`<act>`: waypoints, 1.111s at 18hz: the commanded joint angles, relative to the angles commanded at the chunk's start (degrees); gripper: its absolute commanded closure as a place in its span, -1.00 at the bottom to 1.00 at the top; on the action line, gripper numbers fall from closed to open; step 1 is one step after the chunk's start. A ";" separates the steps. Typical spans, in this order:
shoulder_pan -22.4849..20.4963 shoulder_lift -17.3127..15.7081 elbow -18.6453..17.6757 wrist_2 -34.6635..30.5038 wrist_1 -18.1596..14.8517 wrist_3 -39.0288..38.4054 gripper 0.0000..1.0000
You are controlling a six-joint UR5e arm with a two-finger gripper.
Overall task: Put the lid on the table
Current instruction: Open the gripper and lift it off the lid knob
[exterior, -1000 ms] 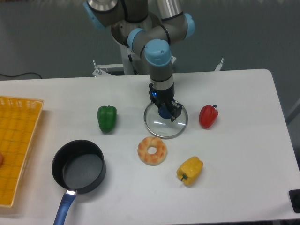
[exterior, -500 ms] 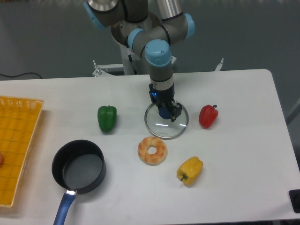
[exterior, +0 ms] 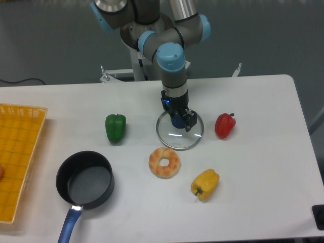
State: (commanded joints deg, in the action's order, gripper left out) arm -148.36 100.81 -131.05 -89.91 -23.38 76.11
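**Lid down near the counter's middle, fingers around its knob**

Nearest the front edge sit the black pot (exterior: 85,179), toward the front left corner with its blue handle pointing off the edge, and the yellow pepper (exterior: 205,184). Just behind them lies the doughnut (exterior: 164,162). Past that, around the middle of the counter (exterior: 263,152), the lid (exterior: 179,131) appears to lie flat or very nearly so; whether its rim fully touches cannot be told. A green pepper (exterior: 115,127) stands well to its left, a red pepper (exterior: 225,125) near on its right. The gripper (exterior: 178,120) comes straight down over the lid's centre, fingers closed around the blue knob, so the lid lies directly beneath them. Being round, it has no long axis to mind. Letting go and rising straight up looks like the remaining step; overhead is free. The yellow basket (exterior: 20,157) sits at the left edge.
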 joint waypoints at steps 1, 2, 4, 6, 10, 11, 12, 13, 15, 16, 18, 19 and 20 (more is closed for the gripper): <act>0.00 -0.17 0.09 0.00 -0.26 0.00 -1.00; 0.09 -0.35 0.18 0.00 -0.35 -0.09 -1.00; 0.18 -0.88 0.88 0.00 -0.62 -0.26 -1.00; 0.26 -1.93 2.10 -0.35 -1.57 -0.61 -1.00; 0.53 -5.18 5.97 -0.26 -11.32 -1.05 -1.00; 0.53 -5.71 7.37 -0.26 -14.04 -1.14 -1.00; 0.61 -6.15 8.95 -0.26 -17.11 -1.40 -1.00; 0.70 -6.59 10.88 -0.26 -20.62 -1.49 -1.00; 0.70 -7.03 14.40 -0.26 -26.69 -1.67 -1.00; 0.70 -7.12 16.15 -0.26 -29.07 -1.93 -1.00; 0.70 -7.21 19.32 -0.35 -33.64 -2.28 -1.00; 0.70 -7.21 20.90 -0.35 -36.01 -2.37 -1.00; 0.70 -7.21 22.48 -0.35 -38.30 -2.29 -1.00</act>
State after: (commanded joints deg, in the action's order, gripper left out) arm -147.66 93.60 -108.56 -90.26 -61.68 73.83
